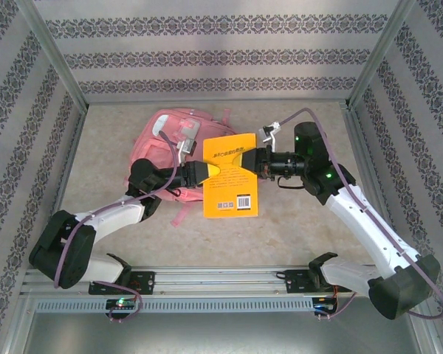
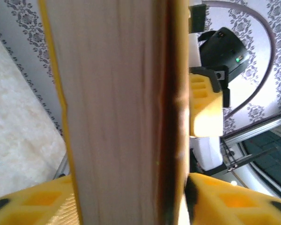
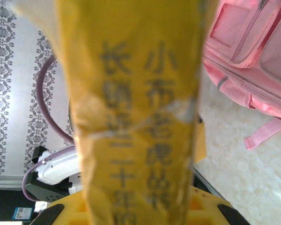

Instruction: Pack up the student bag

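Top external view: book (image 1: 232, 188) was between both arms, its long axis running near to far.
right gripper (image 1: 257, 164): clamped on the book's spine.
left gripper (image 1: 207, 171): closing on both covers at the page edge.
bag (image 1: 162, 133): lay flat on the table (image 1: 303, 228), just left of and behind the book.
nearer arm: the left one, reaching across the bag.

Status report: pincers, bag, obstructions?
Left pincer closing, right pincer clamped on yellow book, opposite edges. Student bag lies beyond, book not in. Left arm crosses bag.
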`<state>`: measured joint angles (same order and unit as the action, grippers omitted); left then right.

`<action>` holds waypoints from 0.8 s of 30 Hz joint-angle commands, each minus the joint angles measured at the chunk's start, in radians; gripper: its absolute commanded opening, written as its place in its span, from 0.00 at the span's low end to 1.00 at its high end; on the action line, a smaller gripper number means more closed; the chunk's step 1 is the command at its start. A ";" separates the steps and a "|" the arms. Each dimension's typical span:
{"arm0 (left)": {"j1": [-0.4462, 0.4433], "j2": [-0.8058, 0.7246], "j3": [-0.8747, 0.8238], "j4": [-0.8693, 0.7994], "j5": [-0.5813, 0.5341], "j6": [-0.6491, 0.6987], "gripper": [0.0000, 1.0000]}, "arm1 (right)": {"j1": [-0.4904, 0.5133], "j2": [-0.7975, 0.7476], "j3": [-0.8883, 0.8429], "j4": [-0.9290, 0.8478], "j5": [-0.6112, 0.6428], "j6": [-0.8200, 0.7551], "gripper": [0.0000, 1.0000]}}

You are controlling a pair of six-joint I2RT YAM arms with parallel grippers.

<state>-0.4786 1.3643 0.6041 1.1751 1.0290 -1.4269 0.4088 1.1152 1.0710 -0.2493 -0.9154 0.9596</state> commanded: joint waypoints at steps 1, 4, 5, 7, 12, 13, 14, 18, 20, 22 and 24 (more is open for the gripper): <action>-0.008 -0.001 -0.019 0.131 0.017 -0.040 0.41 | -0.024 -0.028 0.007 0.052 -0.053 -0.007 0.00; -0.003 -0.002 -0.020 0.138 0.018 -0.041 0.30 | -0.030 -0.022 0.010 0.037 -0.067 -0.024 0.00; -0.003 -0.001 -0.019 0.142 0.017 -0.041 0.27 | -0.030 -0.020 0.009 0.033 -0.073 -0.027 0.00; -0.003 0.004 -0.008 0.150 0.020 -0.047 0.22 | -0.033 -0.012 0.007 0.029 -0.081 -0.035 0.00; -0.003 0.036 0.017 0.215 0.032 -0.096 0.13 | -0.034 0.008 0.009 0.010 -0.088 -0.061 0.00; -0.003 0.043 0.019 0.234 0.032 -0.109 0.13 | -0.034 0.010 0.010 0.007 -0.088 -0.065 0.00; -0.004 0.048 0.019 0.246 0.032 -0.116 0.13 | -0.037 0.014 0.011 0.005 -0.089 -0.068 0.00; -0.003 0.050 0.018 0.229 0.018 -0.101 0.19 | -0.039 0.026 0.014 0.011 -0.091 -0.069 0.00; 0.000 0.037 0.026 0.169 0.004 -0.056 0.06 | -0.039 0.026 0.015 0.009 -0.082 -0.075 0.00; 0.001 0.006 0.026 0.077 -0.051 0.012 0.00 | -0.041 0.011 0.018 -0.016 -0.036 -0.091 0.10; 0.001 -0.029 0.037 0.000 -0.122 0.069 0.00 | -0.047 -0.014 0.011 -0.023 0.035 -0.087 0.39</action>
<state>-0.4763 1.3895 0.5930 1.2449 1.0103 -1.4670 0.3622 1.1343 1.0710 -0.2737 -0.9340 0.8913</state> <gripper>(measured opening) 0.179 0.301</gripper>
